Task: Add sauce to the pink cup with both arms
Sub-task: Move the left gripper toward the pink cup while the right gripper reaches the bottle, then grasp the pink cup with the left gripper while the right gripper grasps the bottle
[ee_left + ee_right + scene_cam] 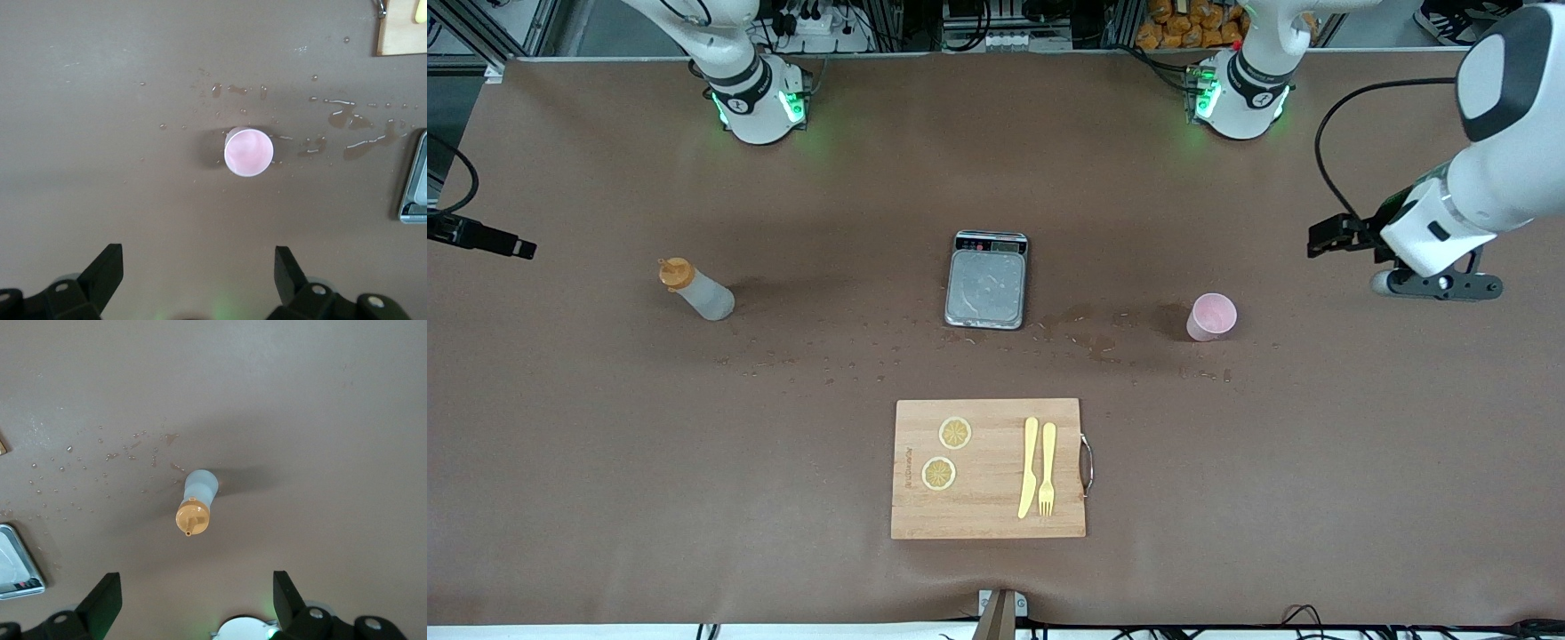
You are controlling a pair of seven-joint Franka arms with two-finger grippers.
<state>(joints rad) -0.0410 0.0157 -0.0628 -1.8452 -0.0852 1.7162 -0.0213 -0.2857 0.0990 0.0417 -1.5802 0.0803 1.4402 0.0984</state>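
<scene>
Each pincer above its own object: bottle at the right arm's end, cup at the left arm's end.

We find the small translucent whitish squeeze bottle with the orange nozzle cap [696,291] standing upright on the brown desk [1316,462] toward the right arm's end, its long axis vertical. The right pincer [193,603] hangs above it, fingers spread wide and empty, with the bottle showing ahead of the gap between them. The small pale-pink plastic tumbler [1211,317] stands rim up toward the left arm's end, well apart from the bottle, with the grey square scale tray [986,280] between them. The left pincer [199,277] is open and empty above the cup. We judge that the right arm is nearer the bottle and should take it with a descent and a side grip on the body.
</scene>
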